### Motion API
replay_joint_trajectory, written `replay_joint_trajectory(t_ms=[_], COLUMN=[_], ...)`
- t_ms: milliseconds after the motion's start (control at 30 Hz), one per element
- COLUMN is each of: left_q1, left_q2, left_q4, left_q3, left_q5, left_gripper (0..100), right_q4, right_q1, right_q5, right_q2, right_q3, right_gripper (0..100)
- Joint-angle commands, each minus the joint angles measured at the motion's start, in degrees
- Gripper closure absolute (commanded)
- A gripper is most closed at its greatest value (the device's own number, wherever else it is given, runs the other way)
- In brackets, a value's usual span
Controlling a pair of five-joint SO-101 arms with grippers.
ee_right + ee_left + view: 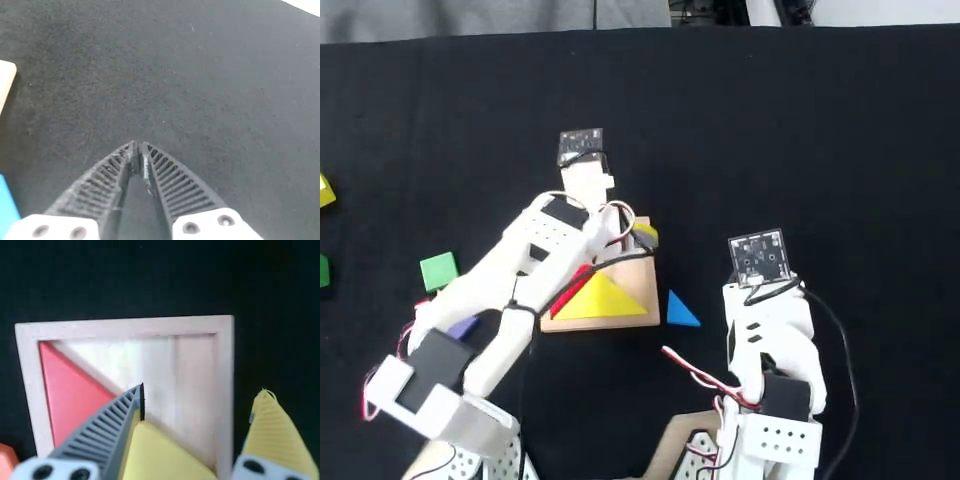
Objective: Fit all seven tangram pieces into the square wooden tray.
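The tray (632,278) sits near the middle of the black table (800,130), and the left arm stretches over it from the near left corner. Two pieces lie inside. A red triangle (70,395) rests against one wall, and a large yellow triangle (602,300) lies next to it. In the left wrist view the finger hides much of the line where the two meet. The rest of the tray floor is bare wood.

The left gripper (202,392) hangs over the tray, spread wide and pinching nothing. Its grey finger (115,425) is above the edge between the red and yellow triangles. Its yellow finger (272,430) is out past the tray's wall, over the table.

A blue triangle (682,310) lies flat on the table just beside the tray's right wall, outside it. A green square (438,270) lies well to the left of the tray, on the far side of the left arm. Near it, a purple piece (466,325) peeks out from under that arm. At the table's left edge a yellow piece (324,190) and a green piece (322,270) are cut off by the frame.

The right gripper (138,146) is pressed together and empty, above bare table to the right of the tray. The blue triangle and a corner of the tray are close by. The right arm stands near the table's front edge, just right of the blue triangle.
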Motion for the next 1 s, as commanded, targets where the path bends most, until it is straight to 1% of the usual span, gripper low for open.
replay_joint_trajectory(t_ms=[0, 133, 267, 367, 433, 533, 600, 700, 967], left_q1=[-0.5, -1.5, -3.5, -4.8, -5.6, -7.9, -10.3, -15.1, -27.1], left_q2=[2.6, 4.3, 4.0, 3.9, 3.9, 1.6, -0.7, -4.4, -14.9], left_q4=[-0.6, 4.3, 7.6, 11.3, 16.4, 27.9, 34.1, 39.5, 44.3], left_q3=[-4.1, -6.9, -9.4, -14.0, -18.2, -26.3, -31.1, -35.5, -35.6], left_q5=[-1.0, -1.1, -0.9, -0.9, -1.1, -1.3, -3.6, -7.6, -17.1], left_gripper=[65, 65, 65, 65, 65, 65, 65, 65, 65], right_q4=[-0.9, -0.9, -0.9, -0.9, -0.9, -0.9, -0.9, -0.9, -0.9], right_q1=[0.6, 0.6, 0.6, 0.6, 0.6, 0.6, 0.6, 0.6, 0.5], right_q5=[-0.4, -0.4, -0.4, -0.4, -0.4, -0.4, -0.5, -0.7, -0.9], right_q2=[-4.4, -4.4, -4.4, -4.4, -4.4, -4.4, -4.4, -4.4, -4.3], right_q3=[-0.2, -0.2, -0.2, -0.2, -0.2, -0.2, -0.2, -0.2, -0.2], right_gripper=[98.6, 98.6, 98.6, 98.6, 98.6, 98.6, 98.6, 98.6, 98.6])
